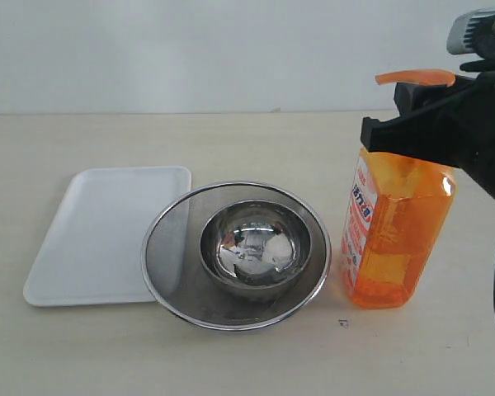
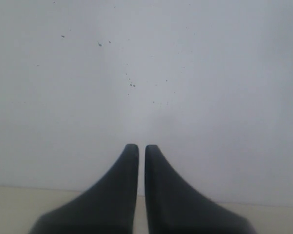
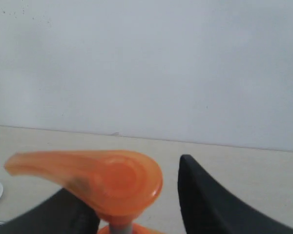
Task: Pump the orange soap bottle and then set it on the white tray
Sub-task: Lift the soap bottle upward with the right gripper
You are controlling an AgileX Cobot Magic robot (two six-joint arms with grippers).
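here the right gripper, jaws parted, straddles the neck of the tall clear orange soap bottle, likely to pump it; it stands beside the round steel sieve, off the flat white tray. left gripper closed, empty.

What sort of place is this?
Probably a robot lab bench, not a real kitchen: plain beige tabletop, blank white wall, and a black robot gripper around a clear plastic bottle of orange soap.
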